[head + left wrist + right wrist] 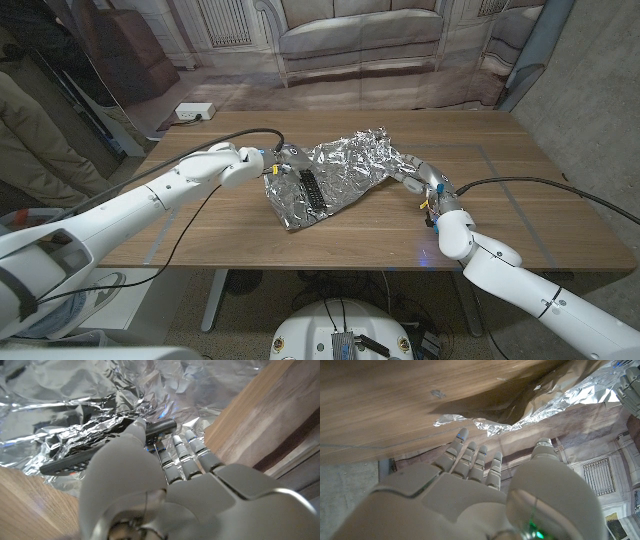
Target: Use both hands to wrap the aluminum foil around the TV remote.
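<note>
A crumpled sheet of aluminum foil [340,170] lies mid-table, and the black TV remote [310,190] rests on its near left part. My left hand [272,162] is at the foil's left edge by the remote's far end. In the left wrist view its thumb [136,430] presses a foil fold [85,435] onto the remote [162,425], with the fingers [186,449] extended beside the remote's end. My right hand [420,180] is at the foil's right edge, where the sheet stands raised. Its fingers [472,457] reach spread toward the lifted foil edge [520,417], holding nothing.
A black cable [235,135] crosses the table's far left to my left wrist. Another cable [530,182] runs over the right side. A white power strip [195,112] sits on the table's far left corner. Bare wood [400,235] lies in front of the foil.
</note>
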